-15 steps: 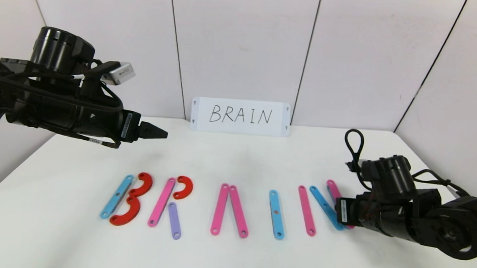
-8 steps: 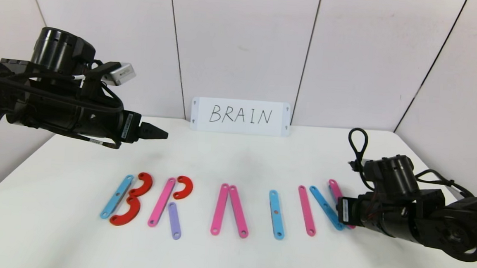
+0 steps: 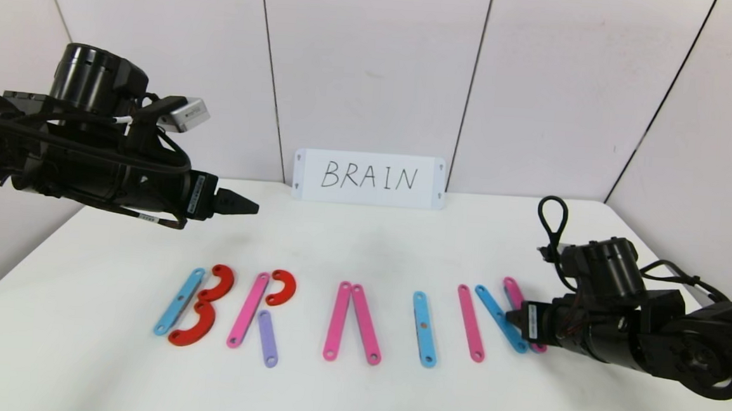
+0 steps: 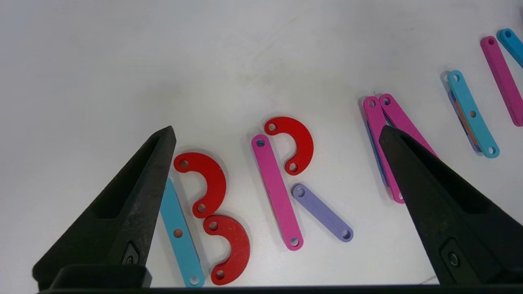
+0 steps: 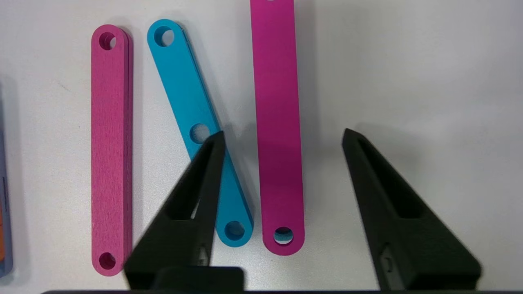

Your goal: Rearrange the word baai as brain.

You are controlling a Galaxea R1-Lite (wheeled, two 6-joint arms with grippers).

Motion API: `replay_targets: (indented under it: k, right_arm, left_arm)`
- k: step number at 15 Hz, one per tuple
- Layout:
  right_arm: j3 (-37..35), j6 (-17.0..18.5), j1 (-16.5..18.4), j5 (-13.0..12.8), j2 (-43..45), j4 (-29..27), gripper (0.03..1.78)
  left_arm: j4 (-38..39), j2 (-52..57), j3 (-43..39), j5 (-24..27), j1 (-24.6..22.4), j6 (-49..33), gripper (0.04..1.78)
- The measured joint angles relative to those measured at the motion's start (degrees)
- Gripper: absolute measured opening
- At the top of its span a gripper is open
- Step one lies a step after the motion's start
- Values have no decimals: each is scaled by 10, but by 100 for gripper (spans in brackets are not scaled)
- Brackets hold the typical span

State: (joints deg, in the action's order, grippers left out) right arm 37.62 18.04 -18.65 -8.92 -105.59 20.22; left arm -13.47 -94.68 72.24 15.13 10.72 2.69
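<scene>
Altogether, five pink plastic strips (image 3: 471,323), three blue (image 3: 424,329), one purple (image 3: 267,338), and three red curves (image 3: 282,287) are counted; both the left gripper (image 4: 278,139) and the right gripper (image 5: 282,136) are spread apart, empty.

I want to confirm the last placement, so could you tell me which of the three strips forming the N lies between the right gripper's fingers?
The N's rightmost pink strip; the right gripper straddles it, open. The blue diagonal and other pink strip lie outside.

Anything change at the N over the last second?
The right gripper opened and let go of the N's last pink strip, which now lies flat beside the blue diagonal. The arm drew back slightly. Left gripper stayed open, hovering above the table; the other letters are unmoved.
</scene>
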Motion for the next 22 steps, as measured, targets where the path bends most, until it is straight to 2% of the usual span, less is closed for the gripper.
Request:
replay_targets:
  k: [1,3,6,11,16,18,22]
  right_arm:
    - [0,0,0,0,0,1,131]
    - [2,-1,1,0,6,0,154]
    - [5,-9,2,0,24,0,173]
    - [-7,-33,9,8,71,-4,173]
    - [-44,-62,11,23,182,-16,173]
    - [-55,-69,11,26,245,-46,173]
    - [-64,-72,6,29,404,-167,173]
  left_arm:
    - [0,0,0,0,0,0,174]
    - [0,0,0,0,0,0,174]
    - [2,0,0,0,0,0,174]
    - [0,10,-4,0,0,0,174]
    - [0,64,-45,-1,0,1,174]
    - [0,113,-84,-5,0,4,174]
    - [-1,244,-191,-24,-3,7,174]
